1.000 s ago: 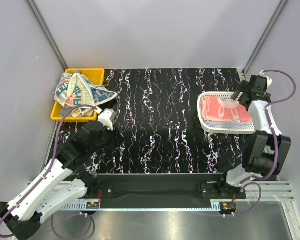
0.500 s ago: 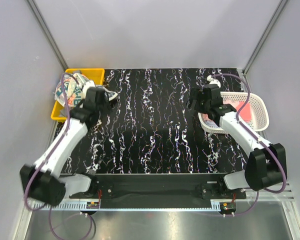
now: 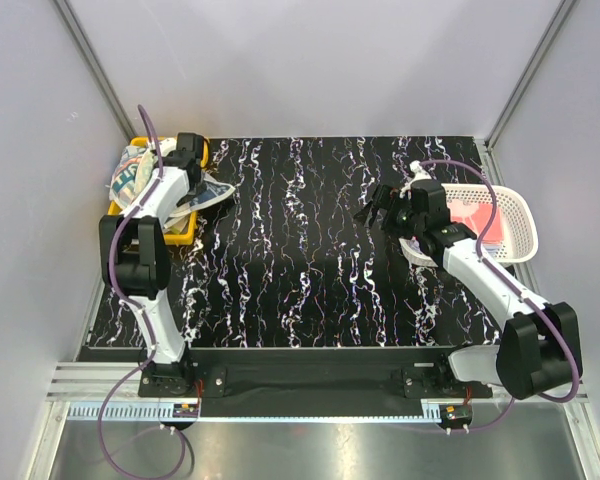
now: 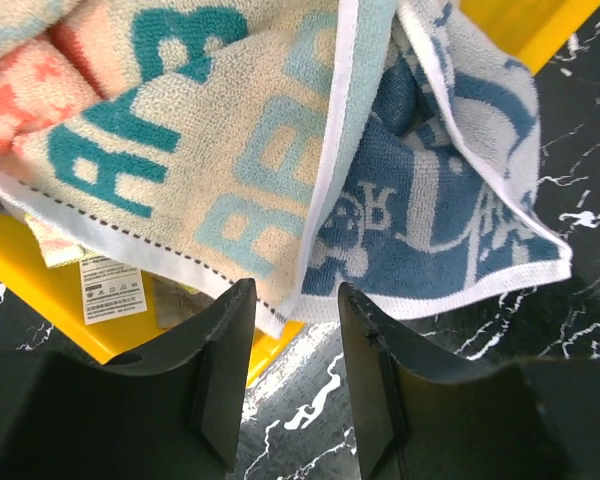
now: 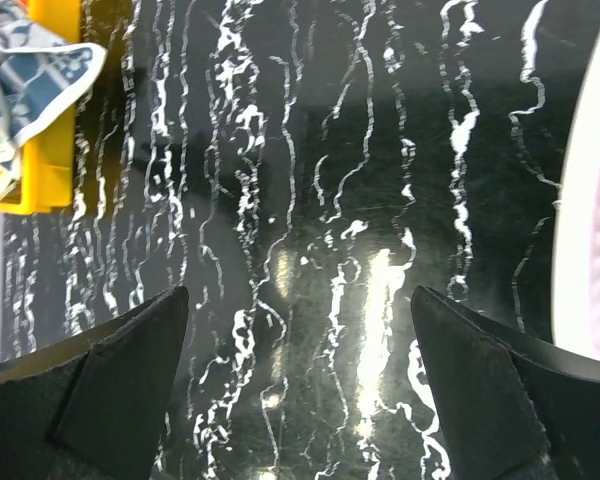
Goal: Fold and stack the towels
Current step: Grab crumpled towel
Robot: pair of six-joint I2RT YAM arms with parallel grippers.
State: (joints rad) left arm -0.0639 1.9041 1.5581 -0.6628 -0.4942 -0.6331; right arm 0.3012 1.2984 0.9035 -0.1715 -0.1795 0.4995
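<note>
Over yellow bin: left hand hovering open, empty | wrist cam alone showing label on towel | right hand gaping, empty

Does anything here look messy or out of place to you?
Yes. The towels lie heaped and unfolded in the yellow bin, and one blue-patterned corner spills over its rim onto the black table.

Yellow bin: beige towel with teal lettering, blue patterned towel edged white. Beside it, black white-veined table.
</note>
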